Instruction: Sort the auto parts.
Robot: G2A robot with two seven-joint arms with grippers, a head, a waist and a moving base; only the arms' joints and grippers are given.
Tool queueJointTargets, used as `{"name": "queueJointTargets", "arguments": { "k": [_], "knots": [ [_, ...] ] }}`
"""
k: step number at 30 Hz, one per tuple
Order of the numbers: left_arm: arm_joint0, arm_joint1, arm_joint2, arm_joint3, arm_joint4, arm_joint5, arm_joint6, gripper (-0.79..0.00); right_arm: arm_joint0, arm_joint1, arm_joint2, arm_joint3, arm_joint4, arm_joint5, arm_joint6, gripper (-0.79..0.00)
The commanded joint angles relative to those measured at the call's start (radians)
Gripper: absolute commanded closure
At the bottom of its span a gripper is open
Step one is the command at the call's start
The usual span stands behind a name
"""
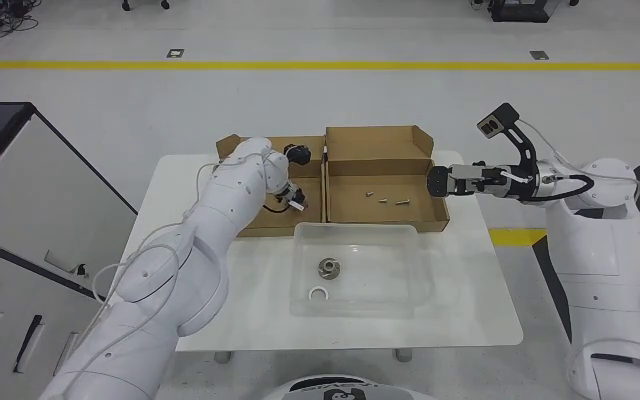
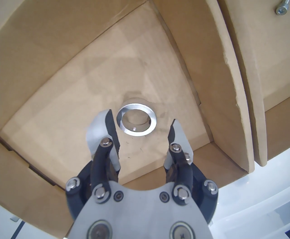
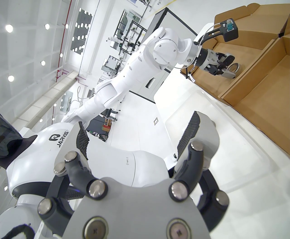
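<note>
A silver metal ring (image 2: 136, 122) lies flat on the floor of the left cardboard box (image 1: 250, 226). My left gripper (image 2: 141, 118) hangs open just above it, one finger on each side, touching nothing. From the right wrist view the same ring (image 3: 234, 67) sits at the left gripper's (image 3: 223, 65) tips. My right gripper (image 3: 138, 121) is open and holds nothing; it hovers at the right edge of the right cardboard box (image 1: 385, 150), where my right gripper (image 1: 437, 181) points towards the box. A grey gear-like part (image 1: 328, 267) and a white ring (image 1: 318, 294) lie in the clear plastic bin (image 1: 355, 230).
Three small bolts (image 1: 385, 197) lie in the right box; one bolt (image 2: 281, 9) shows past the box divider. My left arm's black wrist camera is over the back of the left box. The boxes stand side by side behind the bin on the white table (image 1: 470, 300).
</note>
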Motion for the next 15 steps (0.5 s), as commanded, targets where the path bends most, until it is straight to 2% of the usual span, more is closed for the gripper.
{"name": "queueJointTargets", "arguments": {
  "k": [1, 2, 3, 10, 15],
  "knots": [
    [-0.005, -0.001, -0.004, 0.008, -0.002, -0.006, 0.003, -0.616, 0.0, 0.0, 0.0, 0.0, 0.0, 0.0, 0.0, -0.785],
    [-0.009, -0.001, -0.006, 0.012, -0.004, -0.008, 0.005, -0.677, 0.0, 0.0, 0.0, 0.0, 0.0, 0.0, 0.0, -0.785],
    [-0.013, -0.001, -0.01, 0.016, -0.006, -0.01, 0.01, -0.785, 0.0, 0.0, 0.0, 0.0, 0.0, 0.0, 0.0, -0.785],
    [-0.041, 0.011, -0.031, 0.039, -0.012, -0.025, 0.042, -0.785, 0.0, 0.0, 0.0, 0.0, 0.0, 0.0, 0.0, -0.785],
    [-0.056, 0.031, -0.049, 0.029, -0.015, -0.096, 0.088, -0.785, 0.0, 0.0, 0.0, 0.0, 0.0, 0.0, 0.0, -0.785]
  ]
}}
